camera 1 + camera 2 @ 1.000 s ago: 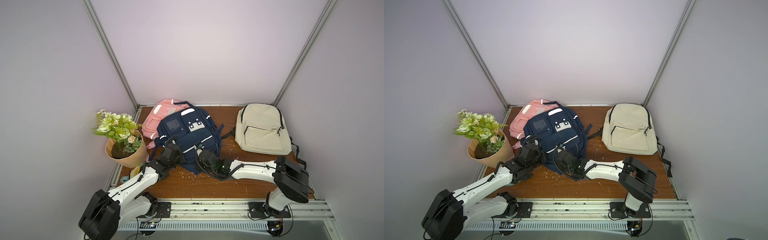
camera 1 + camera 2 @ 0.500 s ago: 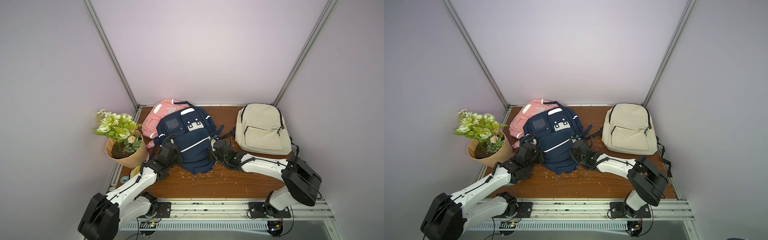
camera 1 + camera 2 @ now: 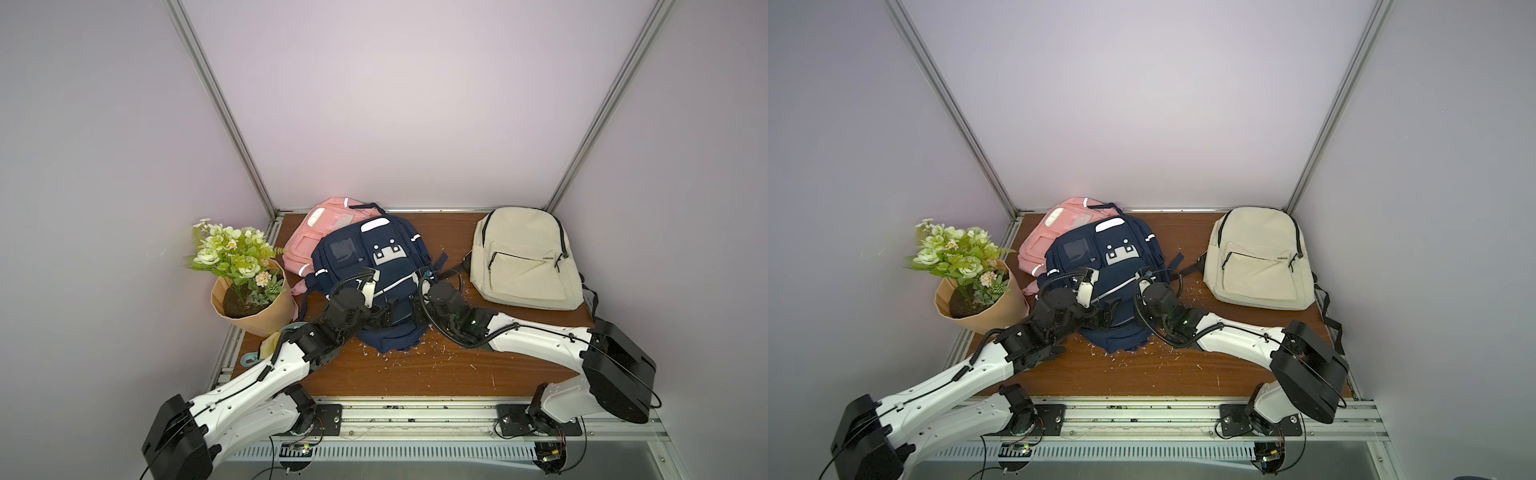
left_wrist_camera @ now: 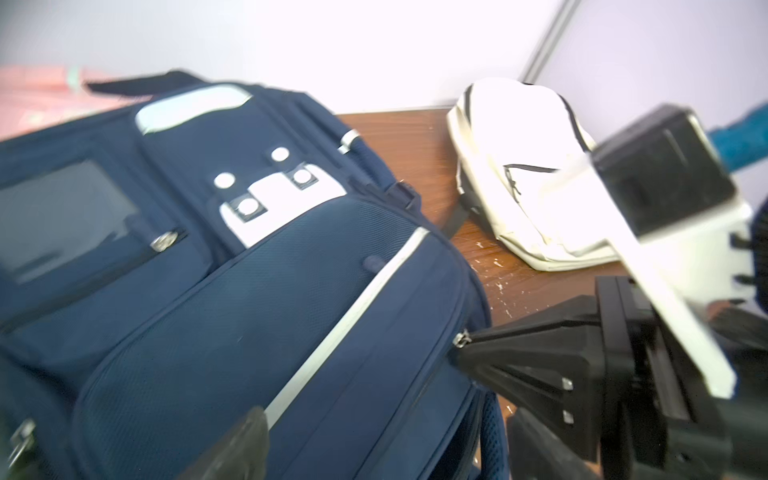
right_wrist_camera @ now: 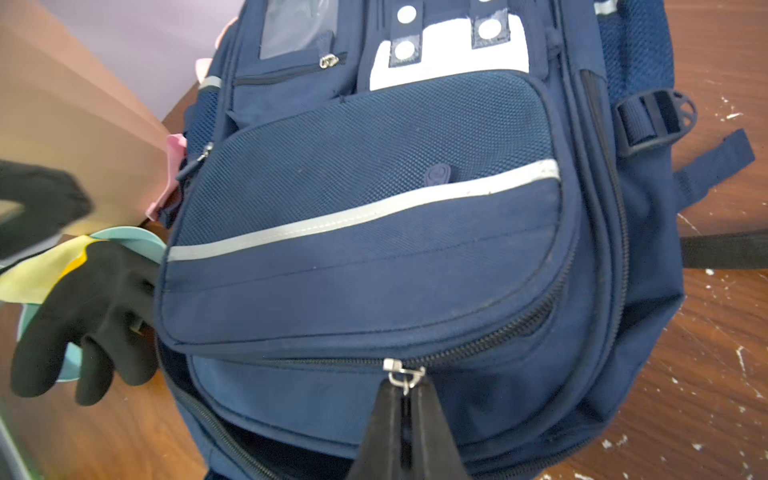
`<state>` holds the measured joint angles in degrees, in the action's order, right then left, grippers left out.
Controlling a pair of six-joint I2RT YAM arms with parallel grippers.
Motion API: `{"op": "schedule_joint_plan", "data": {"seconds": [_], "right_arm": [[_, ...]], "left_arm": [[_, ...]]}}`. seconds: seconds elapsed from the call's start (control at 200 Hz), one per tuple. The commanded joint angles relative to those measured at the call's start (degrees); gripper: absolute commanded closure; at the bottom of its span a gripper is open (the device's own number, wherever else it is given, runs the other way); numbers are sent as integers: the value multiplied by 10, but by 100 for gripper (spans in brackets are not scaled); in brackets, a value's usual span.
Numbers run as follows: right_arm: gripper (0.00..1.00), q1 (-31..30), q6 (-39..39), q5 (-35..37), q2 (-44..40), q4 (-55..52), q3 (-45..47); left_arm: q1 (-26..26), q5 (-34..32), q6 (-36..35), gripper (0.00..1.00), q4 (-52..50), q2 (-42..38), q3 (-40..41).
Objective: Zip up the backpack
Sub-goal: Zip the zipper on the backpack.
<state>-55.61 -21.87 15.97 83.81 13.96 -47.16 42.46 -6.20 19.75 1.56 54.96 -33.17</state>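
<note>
So, step: drawing the pull [image 5: 401,374] of the front-pocket zip along its track on the navy pack [image 3: 365,266], as I judge it.
Pack: lies front-up in the middle of the bench [image 3: 415,374], its top resting on a pink pack [image 3: 328,224]. A cream pack [image 3: 523,257] lies apart on the right and a flower pot [image 3: 266,316] stands near on the left.
Right hand [image 5: 404,395]: closed tight on the pull, with the metal tab pinched at the very fingertips, at the pocket's lower edge.
Left hand [image 3: 385,318]: its fingers look spread wide with nothing between them, at the pack's near-left side. The left wrist view is blurred and shows only one finger [image 4: 241,444] clearly.
Pulling well: haul in line with the track and low along the cloth, not upward. Slow down at the pocket's curved corner, since so small a pinch could slip off the tab.
Bracing: the pack is soft and would likely slide or bunch with the pull. The left hand should grip or press the fabric behind the slider to hold the track taut.
Watch: loose pocket cloth could snag in the teeth. A lower zip looks to gape, so more may remain.
Right arm: reaches in from the near right, forearm low over the bench, wrist turned toward the pack's bottom end.
Left arm: stretches from the near left, elbow low, wrist raised over the pack's near-left corner.
</note>
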Motion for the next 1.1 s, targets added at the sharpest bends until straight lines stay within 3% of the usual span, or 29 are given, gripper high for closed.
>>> {"op": "schedule_joint_plan", "data": {"seconds": [0.0,0.175,0.285,0.545,0.736,0.926,1.096], "right_arm": [[100,-11,-2,-24,-30,43,-15],[100,-18,-4,-37,-37,45,-14],[100,-21,-3,-41,-37,44,-15],[100,-20,-1,-14,-35,2,-30],[100,31,-6,16,-18,-94,-74],[100,126,-17,-14,13,-144,-106],[100,149,-5,-24,30,-152,-124]], "left_arm": [[11,-19,-68,9,59,26,23],[16,-30,-94,13,87,79,20],[16,-48,-100,21,90,114,8],[18,-77,-92,75,71,152,0],[19,-150,-52,99,23,162,7],[18,-139,-36,100,30,127,39],[19,-118,-43,100,40,95,56]]}}
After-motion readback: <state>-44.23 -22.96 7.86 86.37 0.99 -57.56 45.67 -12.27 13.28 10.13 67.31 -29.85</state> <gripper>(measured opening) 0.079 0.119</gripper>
